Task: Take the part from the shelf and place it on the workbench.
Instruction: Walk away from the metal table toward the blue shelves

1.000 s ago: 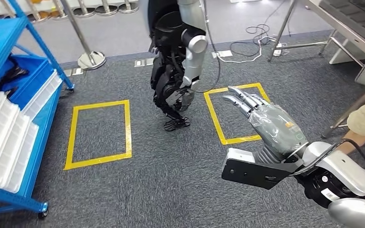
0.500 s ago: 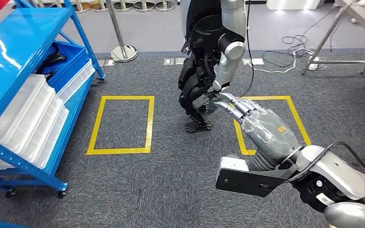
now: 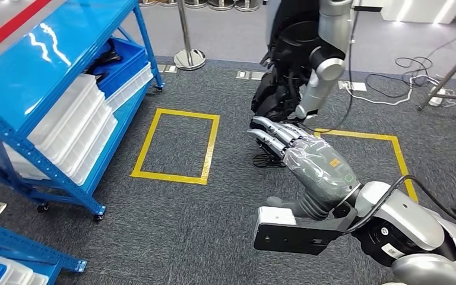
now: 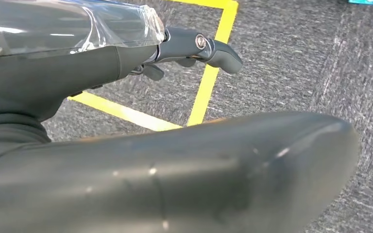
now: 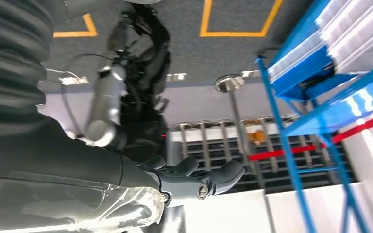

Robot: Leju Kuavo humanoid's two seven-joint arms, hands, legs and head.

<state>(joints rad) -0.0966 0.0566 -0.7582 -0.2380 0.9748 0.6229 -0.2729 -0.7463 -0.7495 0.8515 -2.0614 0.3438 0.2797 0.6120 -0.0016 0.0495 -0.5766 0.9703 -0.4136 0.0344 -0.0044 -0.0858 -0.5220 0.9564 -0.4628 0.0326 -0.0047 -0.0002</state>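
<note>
Head view: over the last second the whole picture has swung, which is the camera turning and not the things moving. The blue shelf [image 3: 47, 65] now takes up the left side from near to far, where a second ago somewhat less of it showed. On it are stacked white trays [image 3: 74, 127] and, at the far end, a blue bin [image 3: 124, 65] with dark items in it. I cannot tell which item is the part, so it is best placed as somewhere on that shelf. The right hand [image 3: 309, 160] keeps its raised pose at near right, fingers straight and apart, holding nothing. A second robot [image 3: 300, 77] stands far centre, between two yellow floor rectangles [image 3: 144, 142] (taped standing marks, by the look of them). Left wrist view: the left hand [image 4: 126, 58] hangs over grey carpet [image 4: 296, 58] crossed by yellow tape [image 4: 209, 82]. Its fingers [image 4: 213, 46] are extended and nothing is in them. Right wrist view: the right hand's fingers [image 5: 223, 174] are likewise stretched out and empty, with the shelf and second robot beyond them. Judgement: the turn fits two stages. Either the robot is squaring up to the shelf with both hands free for a pick, or it is coming back after a delivery. The state of the workbench cannot be judged from here.
</note>
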